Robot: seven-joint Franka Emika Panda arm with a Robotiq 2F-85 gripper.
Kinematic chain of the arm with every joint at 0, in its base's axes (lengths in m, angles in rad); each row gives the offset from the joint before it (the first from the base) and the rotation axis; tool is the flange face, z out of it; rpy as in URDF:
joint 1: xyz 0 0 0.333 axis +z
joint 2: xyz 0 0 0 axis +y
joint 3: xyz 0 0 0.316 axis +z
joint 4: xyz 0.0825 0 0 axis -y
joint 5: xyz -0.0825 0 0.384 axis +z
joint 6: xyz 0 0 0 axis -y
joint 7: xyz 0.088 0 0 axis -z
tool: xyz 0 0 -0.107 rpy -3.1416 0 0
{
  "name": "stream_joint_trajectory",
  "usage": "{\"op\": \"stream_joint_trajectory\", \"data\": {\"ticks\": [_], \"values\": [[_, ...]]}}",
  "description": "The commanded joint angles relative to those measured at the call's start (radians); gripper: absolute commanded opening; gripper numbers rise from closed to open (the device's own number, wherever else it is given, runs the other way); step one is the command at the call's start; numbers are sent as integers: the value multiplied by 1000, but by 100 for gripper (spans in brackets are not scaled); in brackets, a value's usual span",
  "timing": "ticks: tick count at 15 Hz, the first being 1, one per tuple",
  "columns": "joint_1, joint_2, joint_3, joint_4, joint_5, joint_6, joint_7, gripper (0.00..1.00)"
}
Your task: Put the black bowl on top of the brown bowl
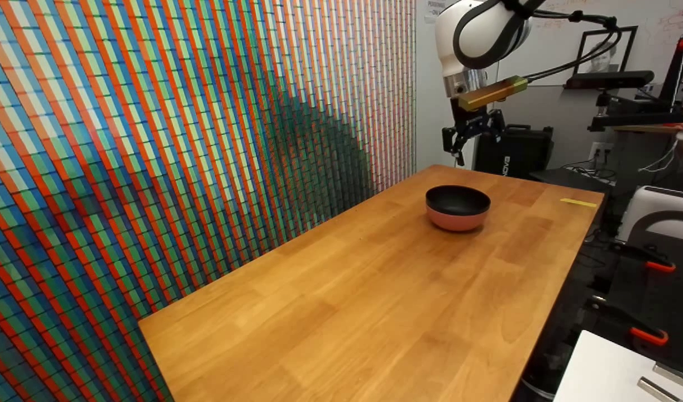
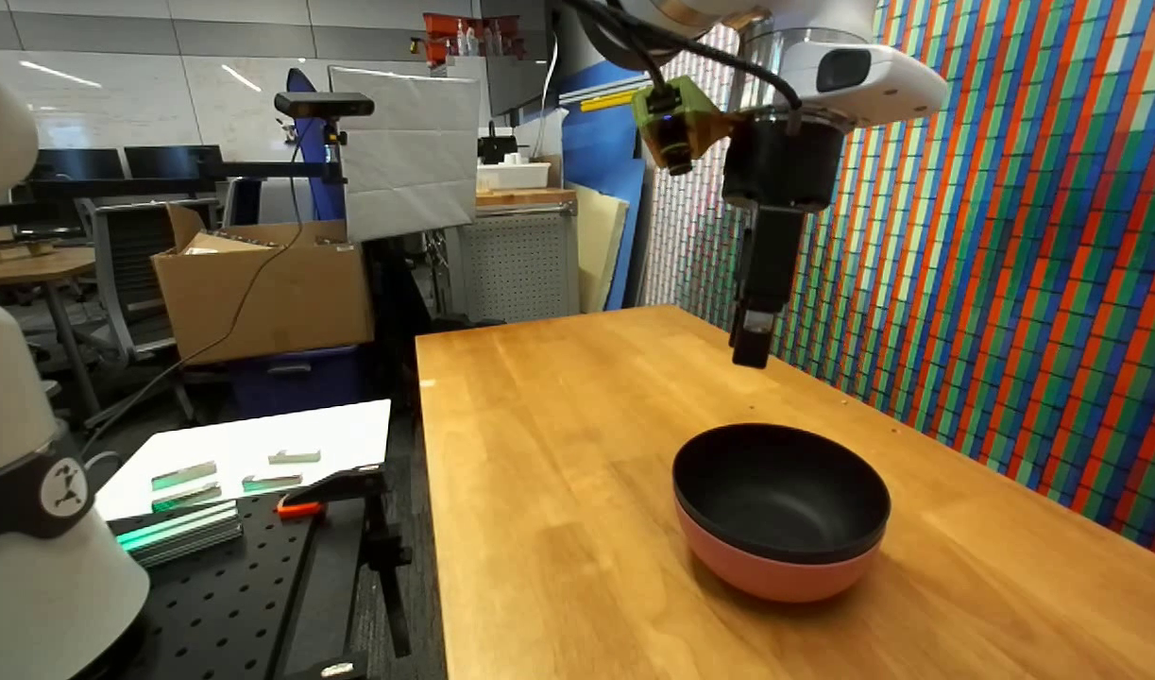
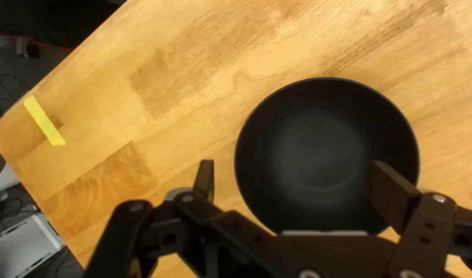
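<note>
Sitting nested in the brown bowl (image 2: 783, 581), the black bowl (image 2: 782, 496) stands upright, its dark rim showing just above the reddish side in both exterior views. The pair rests on the wooden surface (image 2: 539, 472). The fingers (image 3: 205, 179) are spread wide and hang in the air, higher than the bowls and apart from them. A strip of yellow tape (image 3: 44, 121) lies near a corner of the surface.

The black bowl (image 2: 780, 491) contrasted with the salmon-tinted brown bowl (image 2: 775, 583).
The table (image 1: 363, 301) was honey-brown, the tape (image 1: 578, 202) yellow, the backdrop (image 1: 179, 111) striped red, blue, green and cream.
</note>
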Motion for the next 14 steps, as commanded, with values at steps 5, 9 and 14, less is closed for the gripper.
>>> {"op": "stream_joint_trajectory", "data": {"ticks": [5,9,14], "values": [[97,-61,98,149,-72,-134,-137,100],[102,-46,127,229,-28,-113,-254,100],[92,-19,134,284,31,-112,-393,100]]}}
